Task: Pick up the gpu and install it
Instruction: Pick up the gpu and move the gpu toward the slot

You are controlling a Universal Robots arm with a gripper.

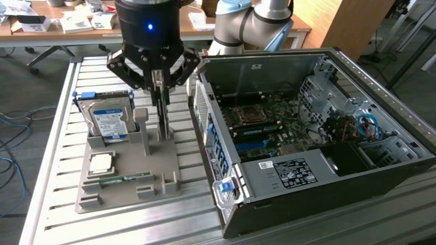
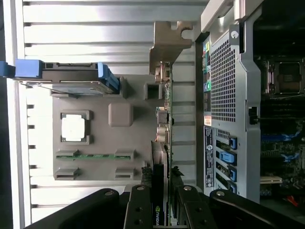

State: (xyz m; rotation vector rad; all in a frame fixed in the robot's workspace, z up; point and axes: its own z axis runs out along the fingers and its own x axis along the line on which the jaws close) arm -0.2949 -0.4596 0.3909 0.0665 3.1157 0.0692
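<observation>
The gpu (image 1: 163, 118) is a thin dark card seen edge-on, standing upright over the right side of the grey holder (image 1: 160, 163). My gripper (image 1: 159, 88) comes down from above and is shut on the card's top edge. In the wrist view the gpu (image 2: 162, 125) runs away from my gripper (image 2: 162, 212), with one black finger (image 2: 138, 207) on each side of it and its silver end bracket (image 2: 169, 42) at the far end. I cannot tell whether the card's lower edge still rests in the holder's slot.
On the holder stand a silver hard drive (image 1: 109, 116) with a blue label, a square processor (image 1: 101, 162) and a green memory stick (image 1: 124, 178). The open computer case (image 1: 293, 173) lies at the exterior view's right, its motherboard (image 1: 262, 125) exposed. The slatted metal table (image 1: 61, 153) carries everything.
</observation>
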